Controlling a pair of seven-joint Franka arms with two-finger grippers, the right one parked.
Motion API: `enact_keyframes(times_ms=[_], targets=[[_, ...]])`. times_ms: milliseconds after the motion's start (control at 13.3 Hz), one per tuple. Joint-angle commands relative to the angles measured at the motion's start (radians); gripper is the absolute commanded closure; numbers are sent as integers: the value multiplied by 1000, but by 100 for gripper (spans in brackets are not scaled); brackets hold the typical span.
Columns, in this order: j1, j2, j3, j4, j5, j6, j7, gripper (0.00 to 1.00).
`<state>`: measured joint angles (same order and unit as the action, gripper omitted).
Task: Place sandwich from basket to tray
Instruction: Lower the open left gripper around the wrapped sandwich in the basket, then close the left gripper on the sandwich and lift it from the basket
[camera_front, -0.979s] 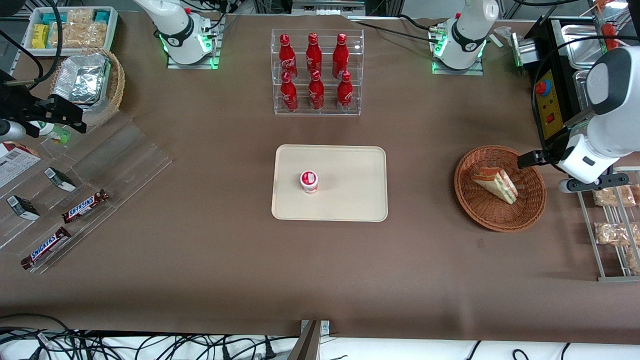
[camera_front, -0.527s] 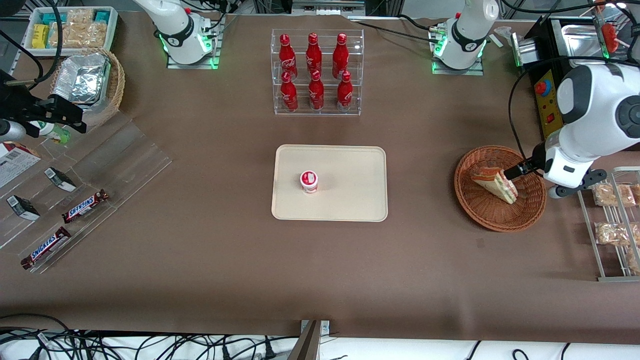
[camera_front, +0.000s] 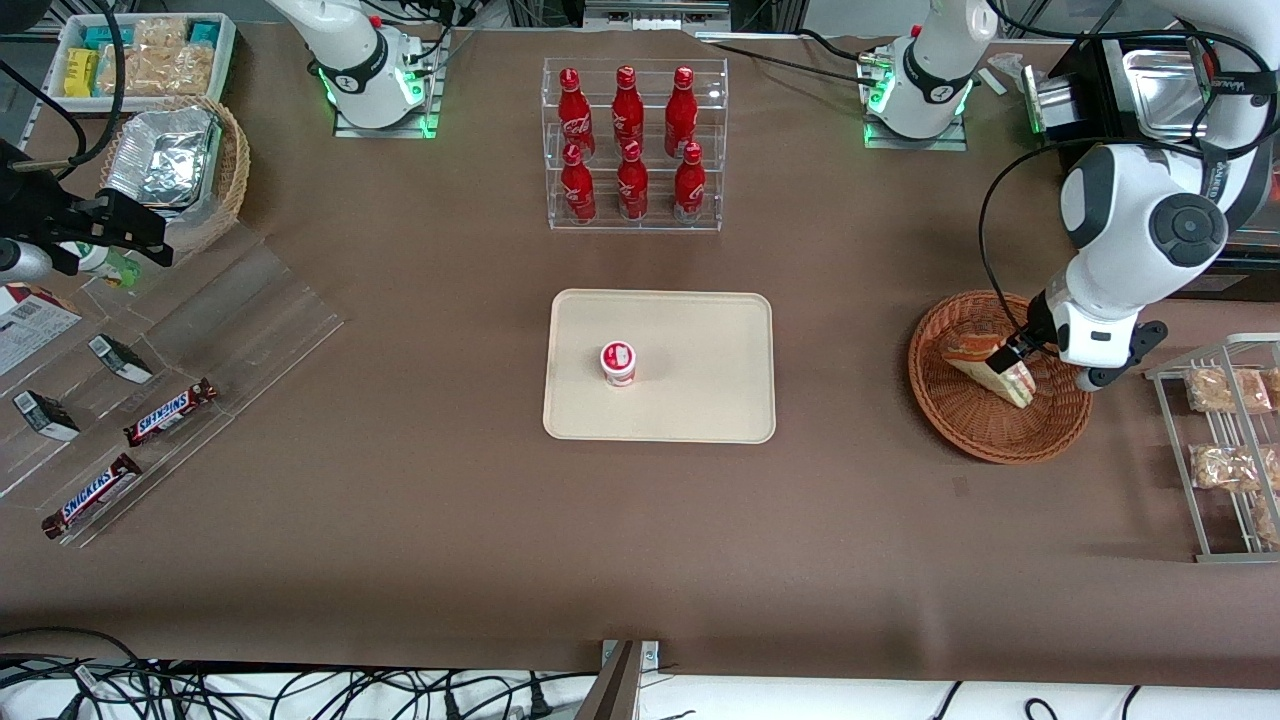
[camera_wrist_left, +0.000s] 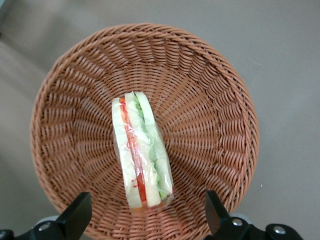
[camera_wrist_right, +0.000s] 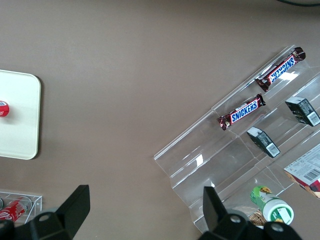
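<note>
Gripper (camera_front: 1010, 352) arrived — sandwich (camera_wrist_left: 141, 151) beneath.

The basket (camera_wrist_left: 210, 100) is reddish-brown wicker, its weave running in ribs that fan out from the middle. The sandwich (camera_wrist_left: 141, 150) in it shows pale bread with stripes of green, red and a little yellow filling under shiny clear wrap. The gripper (camera_front: 1012, 352) above it has black fingers (camera_wrist_left: 75, 217) on a white arm. The table (camera_front: 400, 520) is covered in plain dull brown. The tray (camera_front: 700, 400) is flat cream-beige, and the small cup (camera_front: 618, 362) on it is white with a red lid. The bottles (camera_front: 627, 140) in the clear rack are bright red with white lettering. The chocolate bars (camera_front: 170, 412) are dark brown with blue-and-white lettering.
</note>
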<state>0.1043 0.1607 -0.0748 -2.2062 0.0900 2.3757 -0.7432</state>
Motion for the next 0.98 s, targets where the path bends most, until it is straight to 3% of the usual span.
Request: enact_keyframes(times_ms=[0, 226, 904], targets=[[3, 17, -5, -26, 27, 68, -108, 0], [3, 33, -3, -42, 28, 94, -137, 0], [8, 118, 6, -78, 134, 192, -234, 0]])
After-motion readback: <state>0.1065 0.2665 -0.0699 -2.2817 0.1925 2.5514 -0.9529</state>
